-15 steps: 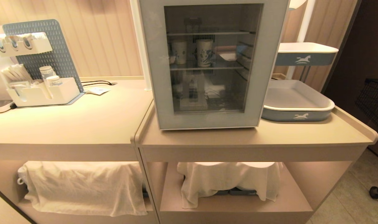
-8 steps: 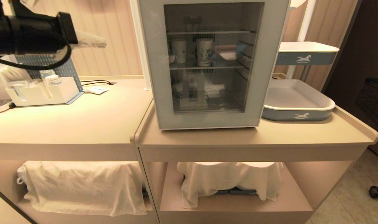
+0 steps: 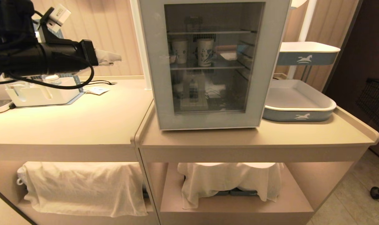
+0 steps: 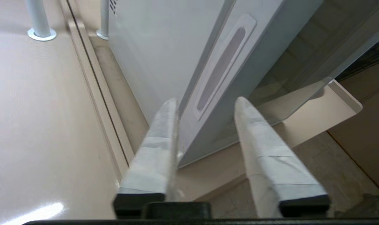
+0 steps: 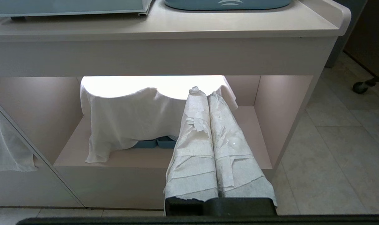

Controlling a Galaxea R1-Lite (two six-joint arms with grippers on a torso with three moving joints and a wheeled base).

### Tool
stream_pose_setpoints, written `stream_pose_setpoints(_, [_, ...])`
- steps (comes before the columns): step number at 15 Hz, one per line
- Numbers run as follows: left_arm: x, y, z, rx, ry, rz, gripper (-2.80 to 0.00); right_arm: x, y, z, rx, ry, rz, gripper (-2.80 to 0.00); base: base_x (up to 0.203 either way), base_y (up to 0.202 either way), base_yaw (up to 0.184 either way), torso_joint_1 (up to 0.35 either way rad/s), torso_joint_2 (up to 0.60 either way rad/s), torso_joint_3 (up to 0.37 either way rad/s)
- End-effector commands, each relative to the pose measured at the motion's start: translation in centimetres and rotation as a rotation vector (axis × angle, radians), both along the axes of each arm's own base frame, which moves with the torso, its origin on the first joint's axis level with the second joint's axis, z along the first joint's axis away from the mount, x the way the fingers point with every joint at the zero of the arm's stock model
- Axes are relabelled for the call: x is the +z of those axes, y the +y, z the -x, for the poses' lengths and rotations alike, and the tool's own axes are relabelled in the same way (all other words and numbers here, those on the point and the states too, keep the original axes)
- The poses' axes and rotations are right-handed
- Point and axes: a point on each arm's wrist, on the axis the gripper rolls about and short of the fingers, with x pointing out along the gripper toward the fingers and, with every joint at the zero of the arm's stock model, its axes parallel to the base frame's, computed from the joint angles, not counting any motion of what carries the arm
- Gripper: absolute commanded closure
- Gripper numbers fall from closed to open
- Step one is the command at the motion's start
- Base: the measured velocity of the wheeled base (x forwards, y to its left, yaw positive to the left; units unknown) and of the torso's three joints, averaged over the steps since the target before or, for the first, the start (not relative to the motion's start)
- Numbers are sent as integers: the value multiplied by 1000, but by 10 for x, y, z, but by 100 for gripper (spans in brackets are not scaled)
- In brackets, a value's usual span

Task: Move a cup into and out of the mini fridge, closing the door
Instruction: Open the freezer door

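Item 1, mini fridge [image 3: 213,64]: boxy white unit at upper centre of the head view, standing on the right-hand counter [image 3: 258,137]. Door [image 3: 264,62] shut, glass panel in a pale grey-blue frame

Item 2, cup [image 3: 205,52]: white paper cup with a blue swirl print, upright on the middle shelf behind the glass, centre of the compartment. A second, plainer white cup [image 3: 179,51] stands just beside it toward the frame's left

Item 3, left gripper [image 3: 110,57]: upper left of the head view, pointing level toward the fridge's left flank, near it but apart. Fingers parted, empty. In the left wrist view the wrapped fingers [image 4: 158,147] frame the long recessed handle slot [image 4: 222,68] on the door's side edge; slot not yet touched

Item 4, right gripper [image 5: 205,93]: parked low, in front of the cloth-draped lower shelf [image 5: 124,118]; wrapped fingers pressed together, holding nothing

Item 5, serving tray [image 3: 297,100]: blue-and-white, right of the fridge, not involved

Governing relation: the cup lies right of the left gripper in the frame, sealed behind the shut door. The handle slot's long axis runs up the door's left edge, squarely facing the left gripper, which is much the nearer arm. Judged next step: hook that edge and swing the door open before any reach for the cup
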Motion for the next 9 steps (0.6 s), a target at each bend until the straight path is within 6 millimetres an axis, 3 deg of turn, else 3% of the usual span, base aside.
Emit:
stream_pose_setpoints(1, [-9,-2,-7,56,18,-27,-280,0,0,0,1,1,0,0,0,0,0,0,0,0])
stream_pose_setpoints(5, [-21,-6,-10,98,29,-96,-280,0,0,0,1,1,0,0,0,0,0,0,0,0])
stream_pose_setpoints(9, [-19,-8,-6,-6,27,-66,-280,0,0,0,1,1,0,0,0,0,0,0,0,0])
